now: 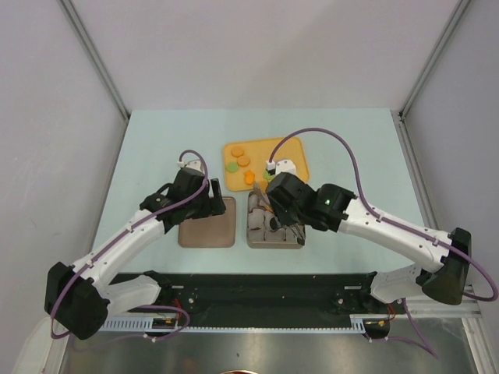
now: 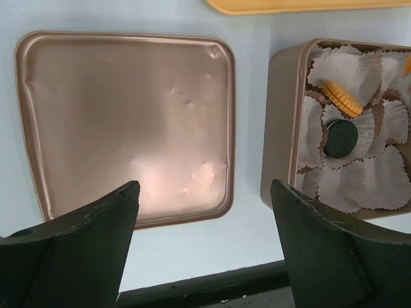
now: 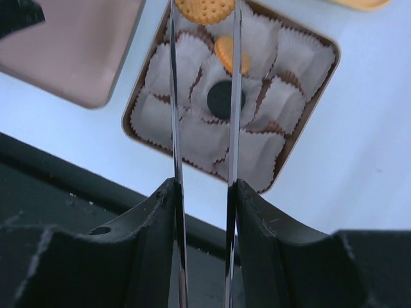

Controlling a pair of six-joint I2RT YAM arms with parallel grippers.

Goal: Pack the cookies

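Observation:
My right gripper has long thin metal blades and is shut on a round orange cookie, held above the gold tin of white paper cups. In the tin an orange cookie and a black cookie lie in cups. My left gripper is open and empty, over the gold lid. More cookies, orange and green, lie on the yellow tray behind the tin.
The gold lid lies flat, left of the tin. The black rail of the arm bases runs along the near table edge. Grey walls close in both sides.

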